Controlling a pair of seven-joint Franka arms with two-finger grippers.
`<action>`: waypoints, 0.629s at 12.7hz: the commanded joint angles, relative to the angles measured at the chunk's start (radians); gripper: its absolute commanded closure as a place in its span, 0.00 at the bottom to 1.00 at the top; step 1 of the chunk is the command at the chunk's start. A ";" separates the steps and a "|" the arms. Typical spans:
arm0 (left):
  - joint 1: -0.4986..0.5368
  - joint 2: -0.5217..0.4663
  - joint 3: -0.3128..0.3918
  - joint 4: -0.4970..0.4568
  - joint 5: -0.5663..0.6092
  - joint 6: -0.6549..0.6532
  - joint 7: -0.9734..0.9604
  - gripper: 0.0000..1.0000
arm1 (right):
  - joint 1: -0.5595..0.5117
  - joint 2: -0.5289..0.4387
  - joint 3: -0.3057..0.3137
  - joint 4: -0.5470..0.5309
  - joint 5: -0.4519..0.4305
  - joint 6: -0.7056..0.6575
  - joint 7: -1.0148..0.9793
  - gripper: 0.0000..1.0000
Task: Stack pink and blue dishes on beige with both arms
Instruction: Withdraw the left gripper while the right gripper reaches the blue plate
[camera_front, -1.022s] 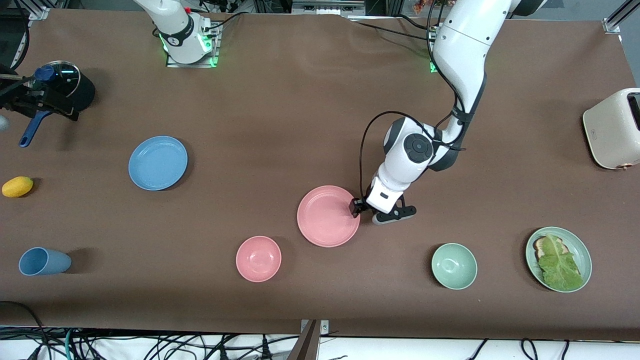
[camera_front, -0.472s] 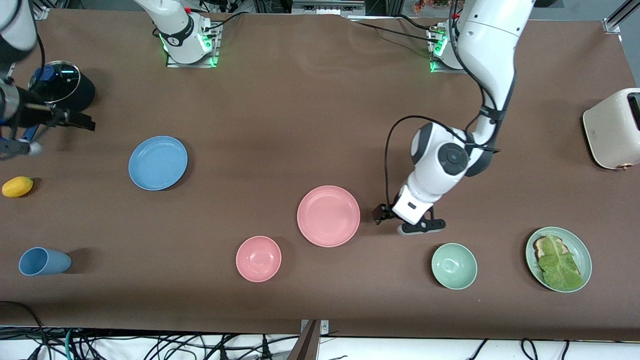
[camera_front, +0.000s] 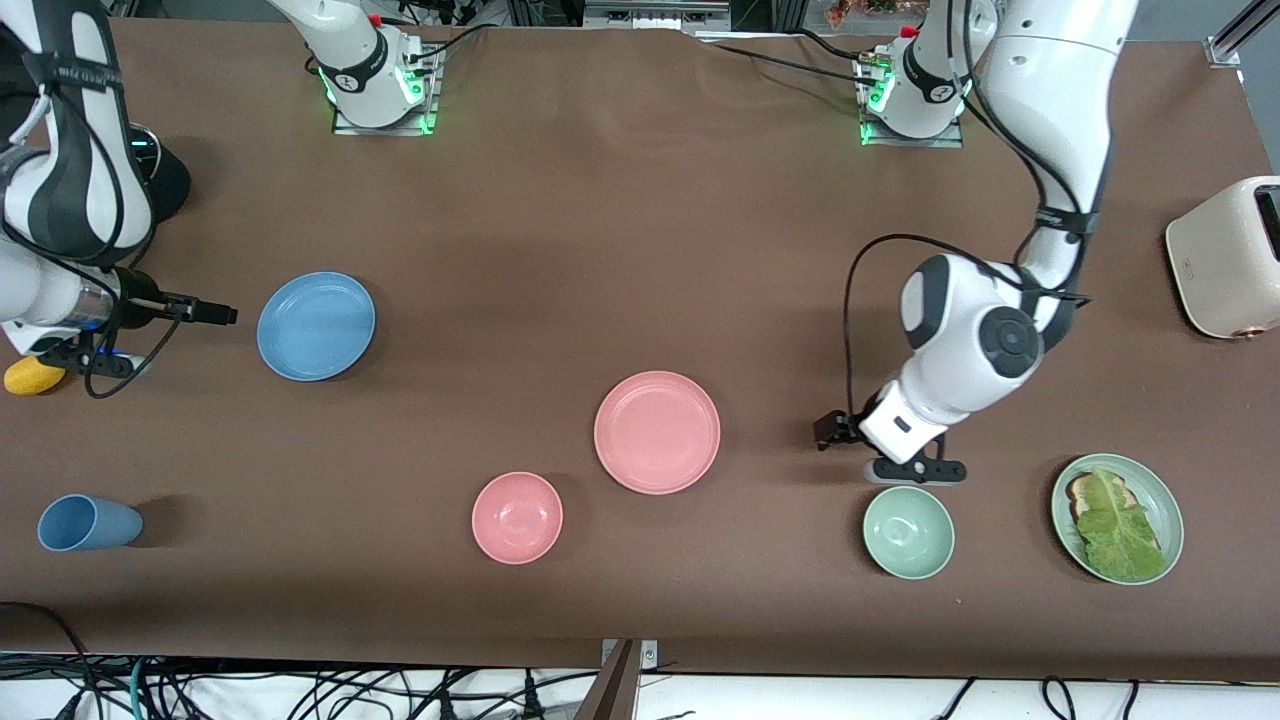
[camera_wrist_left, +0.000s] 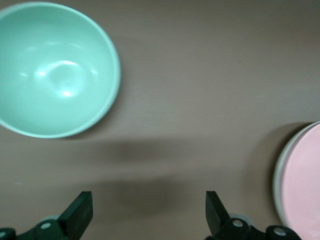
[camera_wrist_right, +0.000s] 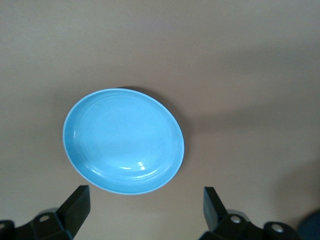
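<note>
A: Where is the left gripper (camera_front: 829, 432), and how do its fingers stand?

B: It hangs over bare table (camera_front: 640, 220) between the pink plate (camera_front: 657, 432) and the green bowl (camera_front: 908, 532). In the left wrist view its two fingers (camera_wrist_left: 80, 212) are spread wide with nothing between them; the bowl (camera_wrist_left: 52, 67) and the plate's rim (camera_wrist_left: 300, 180) show at the edges of that picture.

A: And the right gripper (camera_front: 215, 314)?

B: It is over the table just beside the blue plate (camera_front: 316, 326), toward the right arm's end. Its fingers (camera_wrist_right: 75, 205) are parted too, empty, with the blue plate (camera_wrist_right: 123, 141) ahead of them.

A: Where do the plates lie?

B: Both flat on the table, well apart. The blue plate is farther from the front camera, toward the right arm's end. The pink plate is near the middle, nearer the camera, with a pink bowl (camera_front: 517, 517) just beside it, nearer still.

A: Is a beige plate in view?

B: I cannot find one.

A: What else?

B: A blue cup (camera_front: 85, 522) on its side and a yellow fruit (camera_front: 30, 377) at the right arm's end; a plate of lettuce (camera_front: 1117, 517) and a cream toaster (camera_front: 1225, 258) at the left arm's end.
</note>
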 joint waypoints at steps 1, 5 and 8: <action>0.074 -0.040 -0.012 -0.009 0.032 -0.067 0.130 0.01 | -0.093 0.094 0.005 -0.011 0.160 0.053 -0.172 0.00; 0.181 -0.066 -0.010 -0.008 0.032 -0.130 0.320 0.01 | -0.152 0.226 0.005 -0.008 0.301 0.097 -0.384 0.01; 0.218 -0.074 0.024 0.021 0.032 -0.204 0.414 0.01 | -0.164 0.278 0.005 -0.006 0.381 0.102 -0.452 0.11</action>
